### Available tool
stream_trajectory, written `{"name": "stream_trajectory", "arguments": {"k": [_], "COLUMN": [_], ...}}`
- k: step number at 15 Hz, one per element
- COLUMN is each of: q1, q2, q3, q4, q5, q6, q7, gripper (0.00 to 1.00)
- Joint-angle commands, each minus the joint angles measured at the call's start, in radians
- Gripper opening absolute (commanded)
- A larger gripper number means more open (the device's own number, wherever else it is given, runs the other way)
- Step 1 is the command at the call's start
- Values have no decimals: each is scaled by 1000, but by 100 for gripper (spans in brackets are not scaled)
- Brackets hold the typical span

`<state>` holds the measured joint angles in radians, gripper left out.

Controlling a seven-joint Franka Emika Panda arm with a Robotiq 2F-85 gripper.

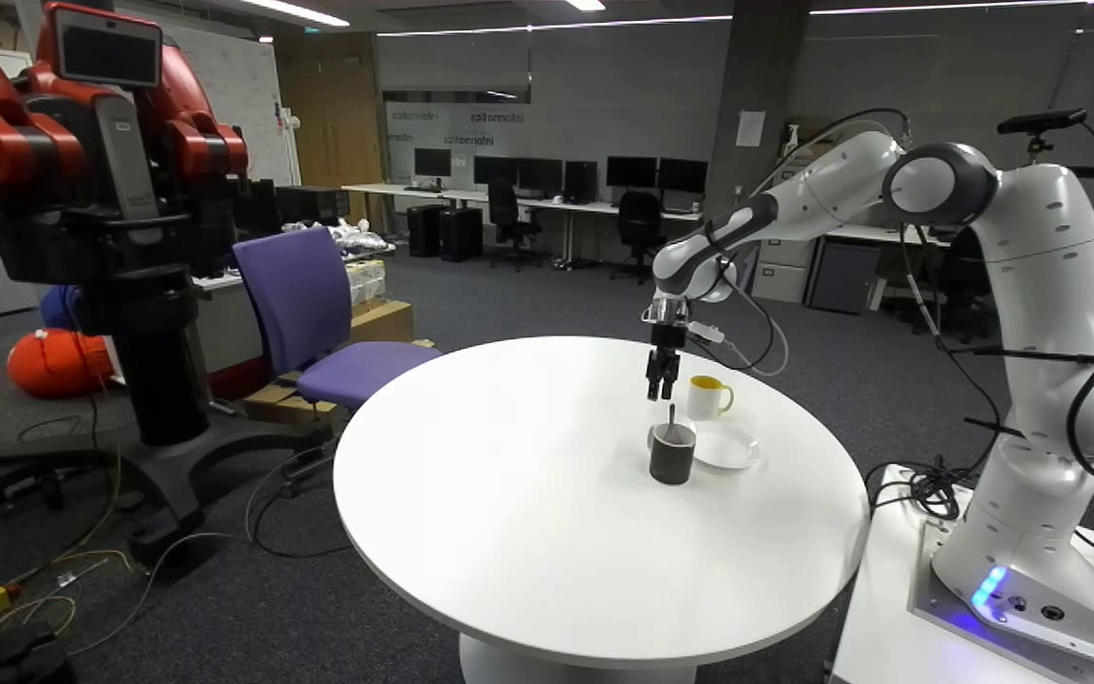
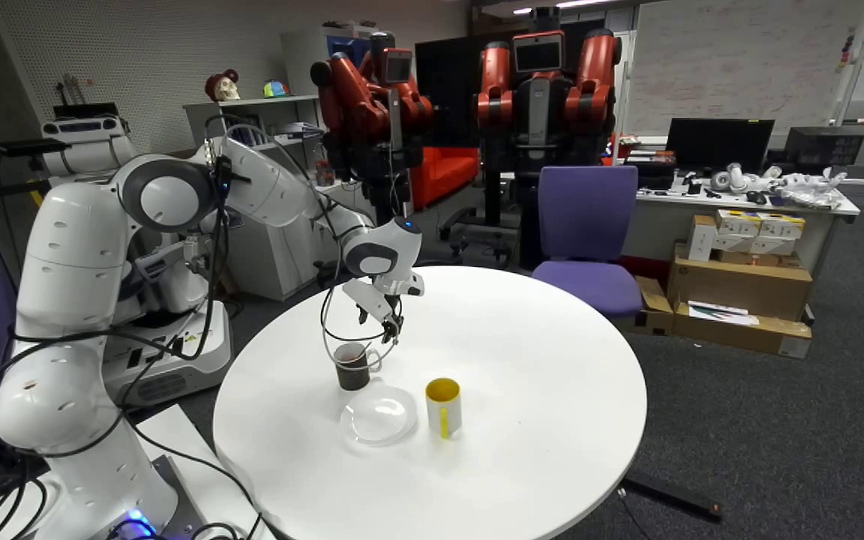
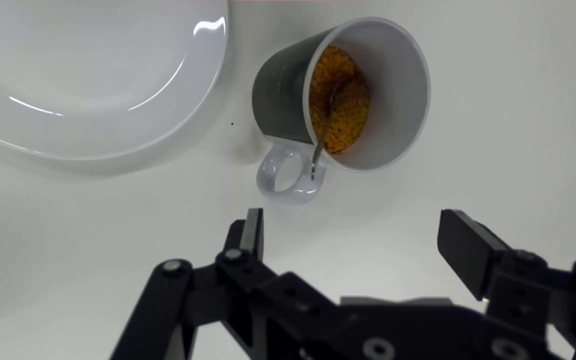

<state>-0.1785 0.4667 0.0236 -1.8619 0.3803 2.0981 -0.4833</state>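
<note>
White arm (image 1: 1060, 275), dark joint rings (image 1: 976, 185), black cables (image 2: 72, 337), blue light (image 1: 989, 586); black gripper (image 3: 350, 215), silver screws (image 3: 172, 266).

In an exterior view, the word "informatics" (image 1: 506, 118) stood mirror-reversed, repeated in two rows below the top edge of a pale wall panel (image 1: 457, 129); the scribbles on the whiteboard (image 2: 739, 60) and the print on the stacked boxes (image 2: 739, 223) were too faint or small to read

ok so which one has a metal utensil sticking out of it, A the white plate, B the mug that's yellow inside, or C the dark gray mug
C: the wrist view shows a thin metal utensil leaning over the rim of the dark gray mug, its lower end down at the orange contents.
</note>
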Motion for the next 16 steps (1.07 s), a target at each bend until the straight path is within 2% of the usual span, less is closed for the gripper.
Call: {"name": "stream_trajectory", "arguments": {"k": [1,10,16], "q1": [-52,-97,-93], "q2": [-20,-15,-21], "q3": [20,13,6], "q4": [-8,-6,-19], "q5": [50,140,131], "q6": [-46,-125,-159], "q7": [-51,-99,-95], "gripper": [93,89,86]}}
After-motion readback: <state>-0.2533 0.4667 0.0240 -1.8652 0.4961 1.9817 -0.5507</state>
